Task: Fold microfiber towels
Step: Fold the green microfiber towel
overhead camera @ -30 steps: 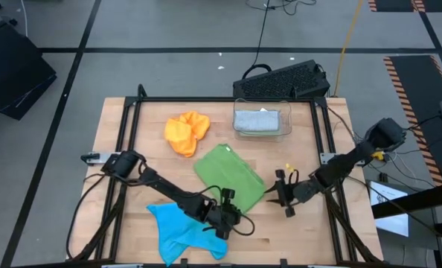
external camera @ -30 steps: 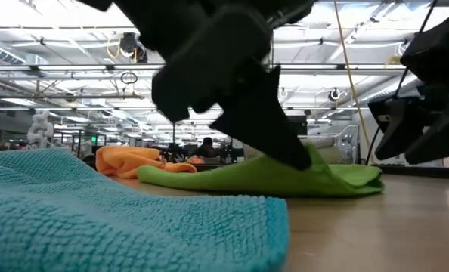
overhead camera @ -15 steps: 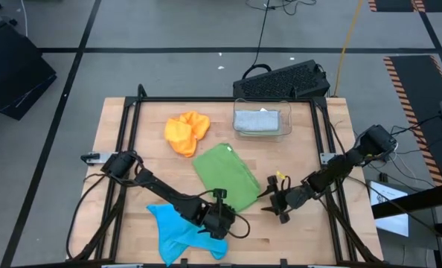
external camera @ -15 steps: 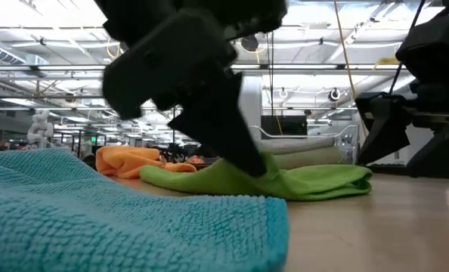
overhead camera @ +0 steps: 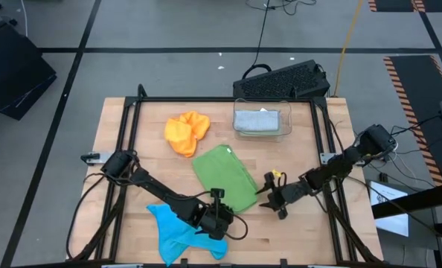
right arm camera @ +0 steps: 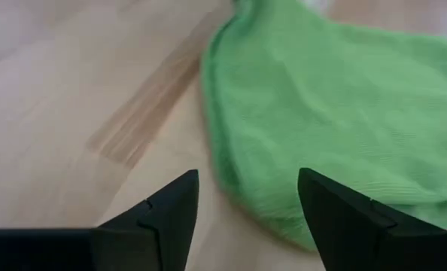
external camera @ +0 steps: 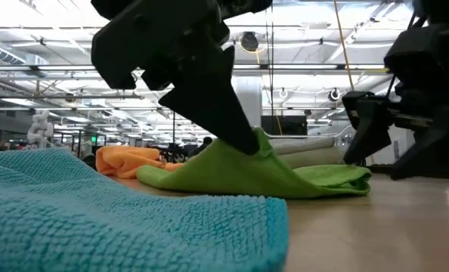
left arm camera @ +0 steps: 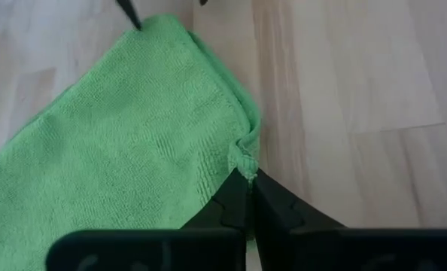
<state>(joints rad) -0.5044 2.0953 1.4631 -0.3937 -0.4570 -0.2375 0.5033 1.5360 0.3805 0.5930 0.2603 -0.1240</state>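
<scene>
- You see the green towel (overhead camera: 228,179) lying folded at the table's (overhead camera: 310,231) centre.
- Your left gripper (left arm camera: 247,181), at the towel's 6 o'clock edge, is pinching that edge and lifting it.
- Your right gripper (overhead camera: 266,198) sits at the towel's 4 o'clock, fingers (right arm camera: 171,214) spread, holding nothing.
- A blue towel (overhead camera: 182,232) lies at 7 o'clock, an orange towel (overhead camera: 186,132) at 11.

Blue towel (overhead camera: 182,233) partly under the left arm from above, cut off by the low view's bottom and left edges. Grey towel (overhead camera: 260,120) blurred behind the bin's (overhead camera: 286,130) wall. Far room in low view too small to read.
</scene>
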